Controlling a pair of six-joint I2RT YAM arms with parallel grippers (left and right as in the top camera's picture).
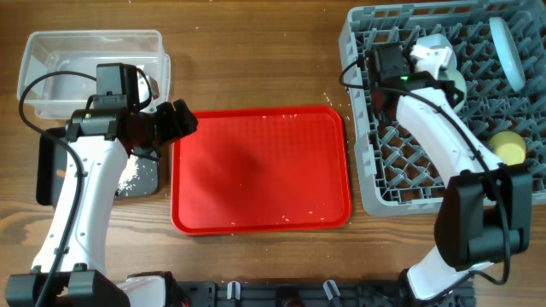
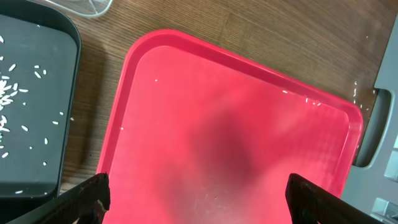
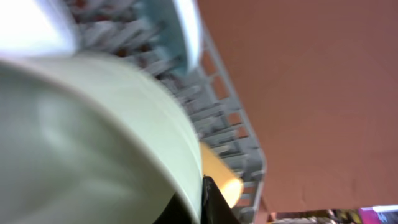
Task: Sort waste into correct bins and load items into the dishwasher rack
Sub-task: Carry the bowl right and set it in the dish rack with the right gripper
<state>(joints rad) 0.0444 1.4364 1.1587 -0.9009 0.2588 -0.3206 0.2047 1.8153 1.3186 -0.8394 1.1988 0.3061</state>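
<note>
My left gripper (image 1: 177, 124) is open and empty, held over the left edge of the red serving tray (image 1: 256, 170). In the left wrist view its fingers (image 2: 199, 202) are spread wide above the bare tray (image 2: 236, 124). The black tray (image 1: 141, 179) under my left arm holds loose rice grains (image 2: 9, 93). The clear tub (image 1: 60, 51) stands behind it. My right gripper (image 1: 444, 72) is inside the grey dishwasher rack (image 1: 358, 111), shut on the rim of a pale green bowl (image 3: 93, 137). A pale blue plate (image 1: 508, 51) stands on edge in the rack. A yellow cup (image 1: 509, 147) lies there too.
A few rice grains lie scattered on the red tray's rim (image 2: 311, 101) and on the wood beside the rack. The rack's wall (image 2: 379, 130) stands just right of the red tray. The left arm hides much of the black tray.
</note>
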